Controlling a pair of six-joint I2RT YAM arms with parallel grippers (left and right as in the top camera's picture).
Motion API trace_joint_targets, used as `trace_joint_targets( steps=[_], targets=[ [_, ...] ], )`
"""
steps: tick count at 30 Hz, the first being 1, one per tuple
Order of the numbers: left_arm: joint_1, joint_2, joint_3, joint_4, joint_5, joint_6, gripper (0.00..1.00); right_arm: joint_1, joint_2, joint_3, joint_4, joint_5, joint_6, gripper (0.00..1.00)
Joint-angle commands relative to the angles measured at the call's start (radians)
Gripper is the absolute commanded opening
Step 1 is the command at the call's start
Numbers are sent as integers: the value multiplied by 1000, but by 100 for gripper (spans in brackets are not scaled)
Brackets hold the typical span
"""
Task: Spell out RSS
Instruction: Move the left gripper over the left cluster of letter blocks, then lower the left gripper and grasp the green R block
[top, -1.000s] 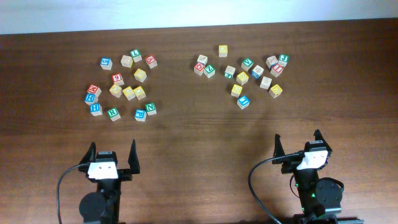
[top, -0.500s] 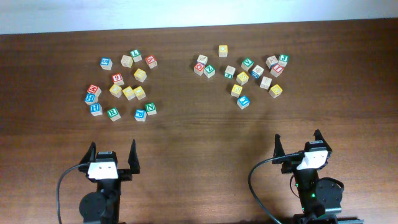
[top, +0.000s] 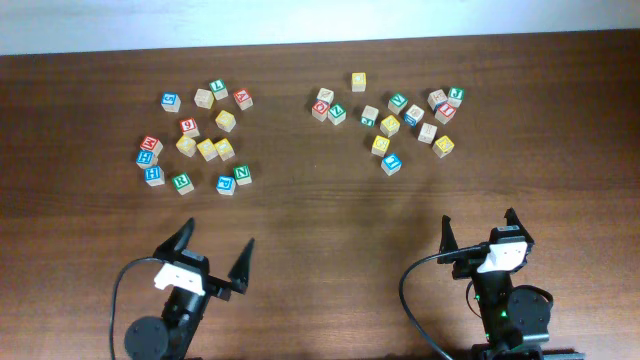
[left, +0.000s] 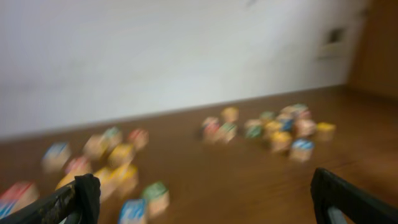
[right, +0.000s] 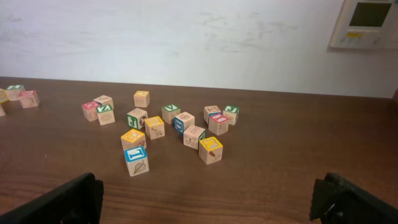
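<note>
Nothing's been picked up as far as I can see, so I'd call this the very start: choosing the first cube. The left hand (top: 219, 234) sits at the near edge of the worktop (top: 300, 210), spread wide with nothing in it, angled a bit toward the middle. Beyond it is the left bunch of cubes (top: 189, 126). It has a few yellow-faced cubes (top: 207, 149) packed close together, and a green-faced cube (top: 181, 182) on the near side that might be the R, though I can't read it from here. The right bunch (top: 390, 124) has more yellow and green faces, spaced looser. The right hand (top: 478, 217) is wide apart and empty too, well back from the cubes. They're all small wooden blocks of the same size, each with a coloured letter face. Next move, I reckon: pin down the R for sure, then come down on it without knocking its neighbours.
</note>
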Motion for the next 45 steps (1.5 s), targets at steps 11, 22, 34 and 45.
trace_joint_targets(
  steps=[11, 22, 34, 45],
  targets=[
    [7, 68, 395, 140, -43, -81, 99, 6, -12, -5, -5, 2, 1, 98],
    [7, 676, 1085, -706, -21, 123, 99, 6, -12, -5, -5, 2, 1, 98],
    [7, 1313, 1417, -1054, -77, 23, 99, 6, -12, -5, -5, 2, 0, 98],
    [96, 1640, 1417, -1151, -489, -338, 99, 6, -12, -5, -5, 2, 1, 98]
  ],
)
